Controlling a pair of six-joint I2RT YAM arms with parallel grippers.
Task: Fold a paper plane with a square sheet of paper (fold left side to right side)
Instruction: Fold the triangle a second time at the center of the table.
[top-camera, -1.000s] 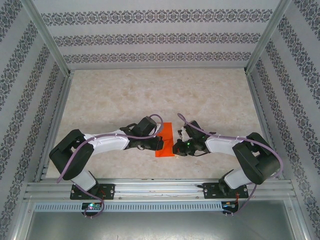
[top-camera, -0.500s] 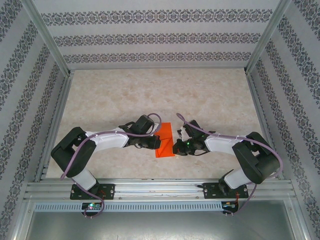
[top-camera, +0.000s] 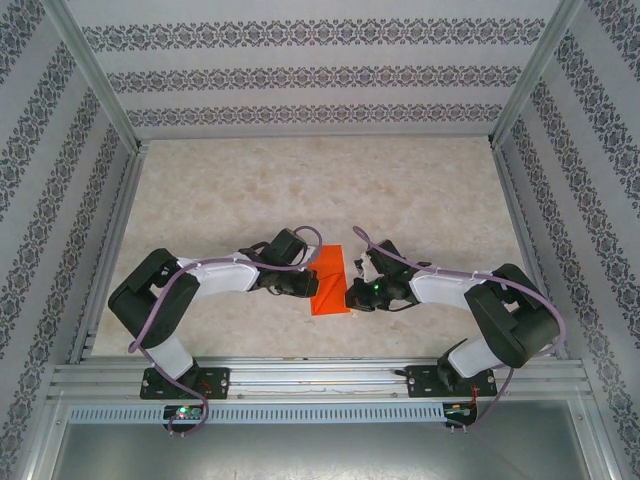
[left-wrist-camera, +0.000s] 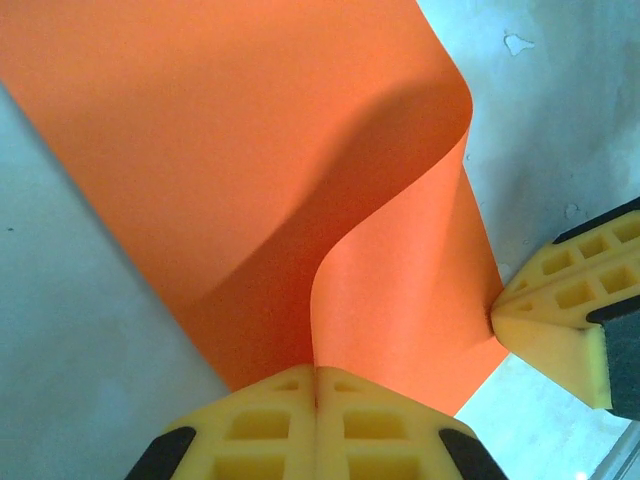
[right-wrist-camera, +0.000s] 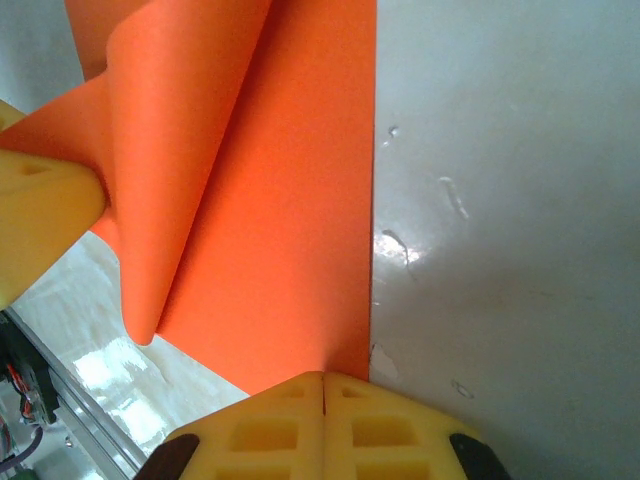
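Near the front middle of the desk (top-camera: 300, 190), between the 2 arms, found the orange sheet of paper (top-camera: 331, 278), a narrow strip as seen from above. Saw the left hand (top-camera: 308, 288) at its left side and the right hand (top-camera: 350, 297) at its lower right corner. Through the left wrist camera, saw that hand's yellow fingers (left-wrist-camera: 260, 430) pressed together, pinching the edge of 1 layer lifted off the desk and arching over the flat part. Through the right wrist camera, saw the right hand's yellow fingers (right-wrist-camera: 270, 420) closed tight too, tips set on the flat layer just inside its straight right edge. Could not tell whether paper was caught between them or only pressed down.
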